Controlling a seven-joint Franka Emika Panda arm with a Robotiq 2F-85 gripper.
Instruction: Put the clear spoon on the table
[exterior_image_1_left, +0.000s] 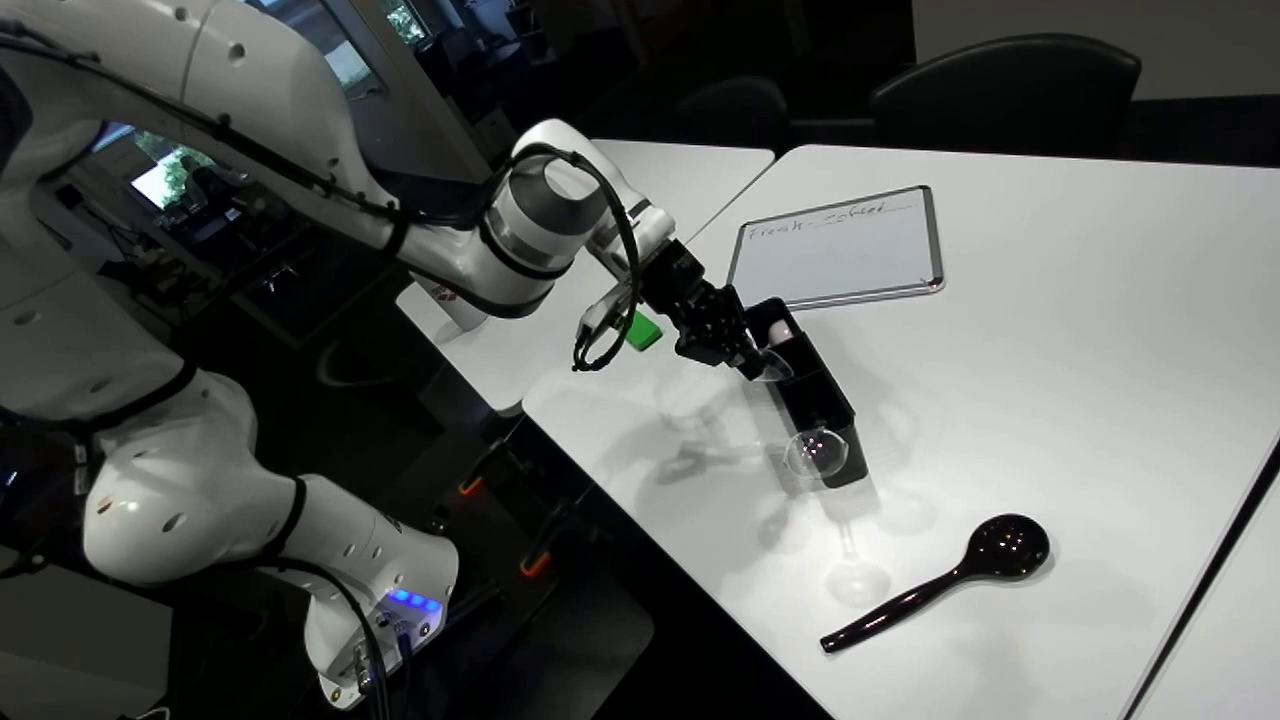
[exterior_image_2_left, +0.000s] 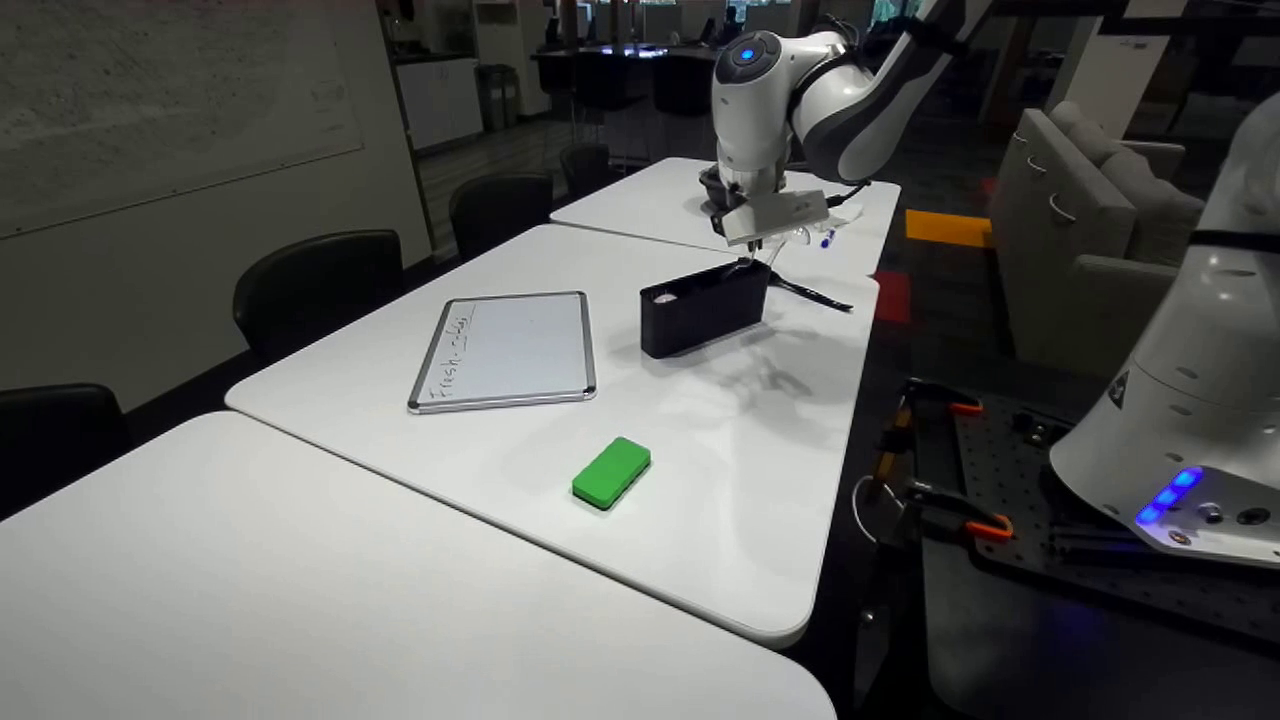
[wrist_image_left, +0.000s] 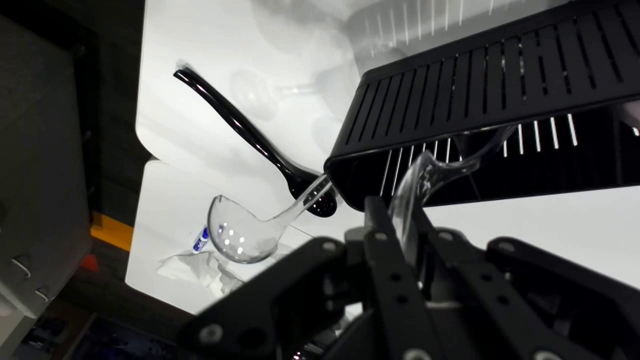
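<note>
A clear spoon (wrist_image_left: 407, 200) shows in the wrist view with its bowl between my fingers. Its handle runs into the open top of a black slotted box (wrist_image_left: 480, 85). In an exterior view its clear bowl (exterior_image_1_left: 776, 366) shows at my fingertips, over the box's rim (exterior_image_1_left: 850, 425). My gripper (wrist_image_left: 398, 212) is shut on the spoon's bowl edge; it also shows in an exterior view (exterior_image_1_left: 752, 362). The box stands on the white table (exterior_image_1_left: 1050, 350), seen in both exterior views. How far the handle reaches inside is hidden.
A clear ladle (wrist_image_left: 245, 230) leans out of the box's end (exterior_image_2_left: 700, 315). A black spoon (exterior_image_1_left: 1008, 548) lies on the table nearby. A whiteboard (exterior_image_2_left: 510, 345) and a green eraser (exterior_image_2_left: 612, 472) lie farther off. A pale object (exterior_image_1_left: 780, 332) sits in the box.
</note>
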